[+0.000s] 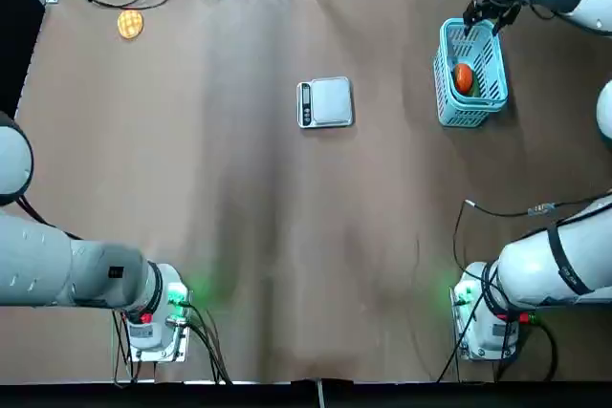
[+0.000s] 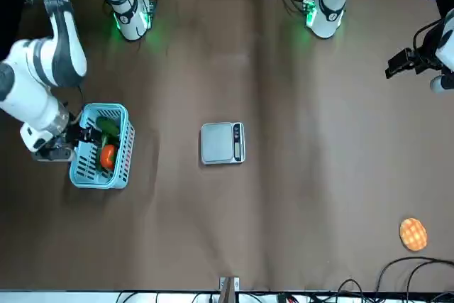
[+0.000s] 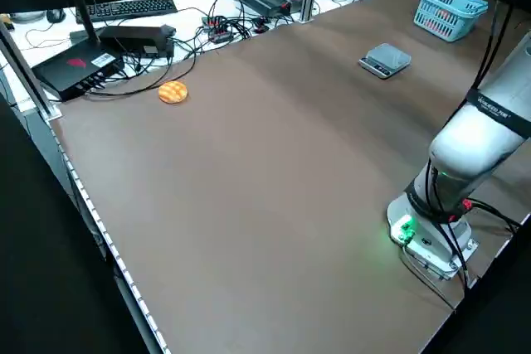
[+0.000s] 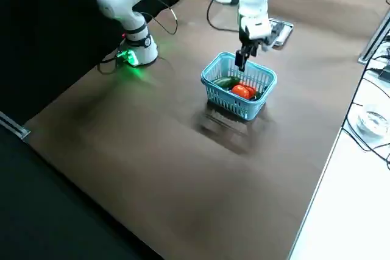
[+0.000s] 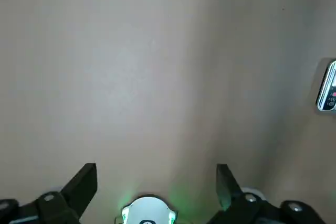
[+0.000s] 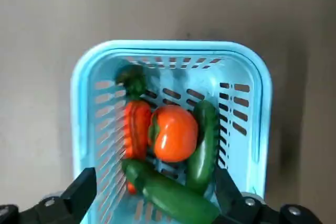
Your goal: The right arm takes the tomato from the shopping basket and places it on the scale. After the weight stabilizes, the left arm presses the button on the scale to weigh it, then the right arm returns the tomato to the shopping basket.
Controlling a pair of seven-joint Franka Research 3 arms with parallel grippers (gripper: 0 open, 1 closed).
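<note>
1. Left end effector (image 5: 156, 192): fingers spread, away from your scale (image 1: 325, 102); button press outstanding.
2. Scale: bare; weighing outstanding.
3. Right end effector (image 6: 156, 195): open, above your basket (image 6: 265, 103); tomato (image 6: 176, 133) inside, pick outstanding.

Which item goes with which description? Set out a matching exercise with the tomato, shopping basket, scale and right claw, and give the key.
1. Tomato
2. Shopping basket
3. Scale
4. Right claw

A. light blue, with slotted sides
B. fingers apart, over the basket
C. bare platform, dark strip along one edge
D. orange-red, lying among green vegetables

Pairs: 1-D, 2-A, 3-C, 4-B
</note>
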